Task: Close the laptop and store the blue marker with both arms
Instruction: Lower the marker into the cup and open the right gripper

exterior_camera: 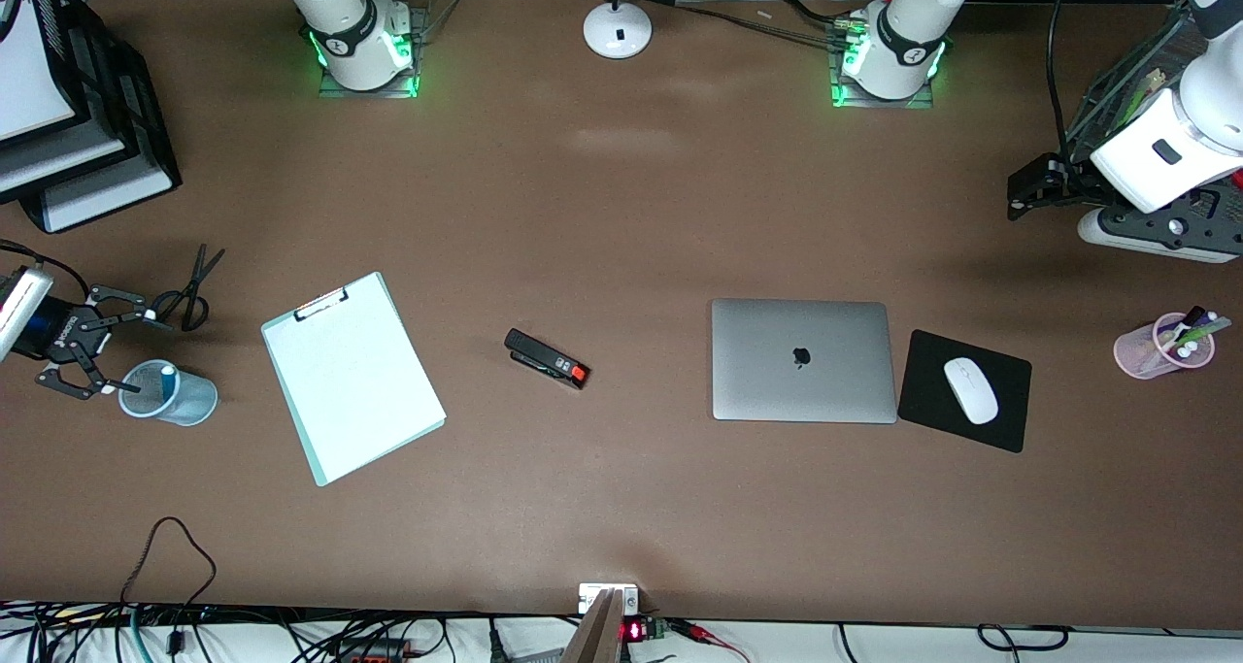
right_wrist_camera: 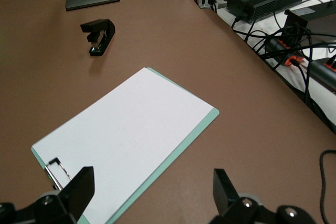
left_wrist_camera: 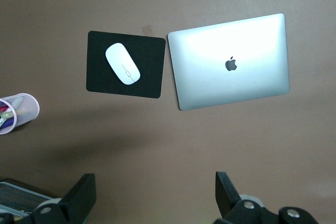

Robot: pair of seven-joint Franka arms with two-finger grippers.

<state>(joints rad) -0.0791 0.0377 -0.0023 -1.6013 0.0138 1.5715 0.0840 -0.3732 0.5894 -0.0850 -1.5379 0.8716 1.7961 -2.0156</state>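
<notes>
Saw laptop (exterior_camera: 802,359) shut mid-frame, blue marker (exterior_camera: 167,377) in mesh cup (exterior_camera: 186,408), right gripper (exterior_camera: 146,352) spread-jawed beside it (risked tipping cup on retreat), left gripper (exterior_camera: 1020,192) waiting open-jawed over upper tabletop (exterior_camera: 621,207).

Most of the blue marker (exterior_camera: 166,376) is being hidden inside the mesh cup (exterior_camera: 173,398), only its white end and part of its barrel showing. The pink cup (left_wrist_camera: 18,113) is being cut off by the left wrist view's edge.
</notes>
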